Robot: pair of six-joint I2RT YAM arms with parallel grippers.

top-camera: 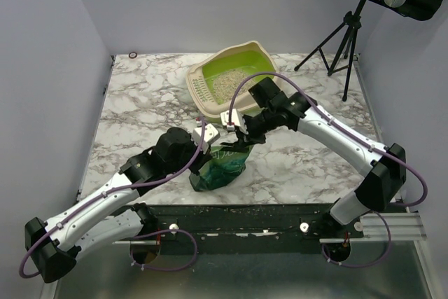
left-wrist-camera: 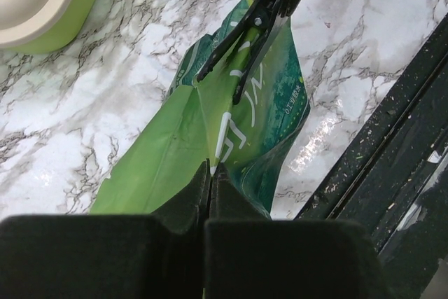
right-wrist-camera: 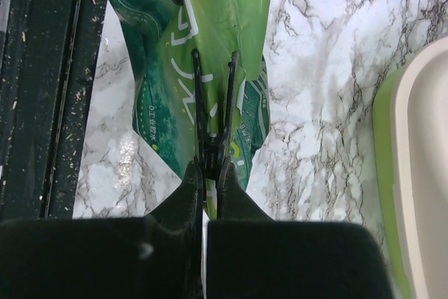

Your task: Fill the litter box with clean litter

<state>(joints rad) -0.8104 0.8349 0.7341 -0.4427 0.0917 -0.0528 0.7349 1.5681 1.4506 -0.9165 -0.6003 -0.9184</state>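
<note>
The litter box (top-camera: pixel 201 94), lime-green inside with a beige rim, stands at the back centre and holds a patch of pale litter (top-camera: pixel 227 84). Its corner also shows in the left wrist view (left-wrist-camera: pixel 38 5) and its rim in the right wrist view (right-wrist-camera: pixel 420 173). In front of it stands a green printed bag (top-camera: pixel 220 167). My left gripper (left-wrist-camera: pixel 210 167) is shut on the top edge of the bag (left-wrist-camera: pixel 168 159). My right gripper (right-wrist-camera: pixel 211 166) is shut on a black clip (right-wrist-camera: pixel 213 113) at the top of the bag (right-wrist-camera: pixel 164 68). The two grippers (top-camera: pixel 210 134) (top-camera: pixel 238 136) meet over the bag.
A dark rail (top-camera: pixel 280 215) sprinkled with stray grains runs along the table's near edge, just in front of the bag. A tripod music stand (top-camera: pixel 350 26) stands beyond the back right corner. A small ring (top-camera: pixel 133 54) lies at the back left.
</note>
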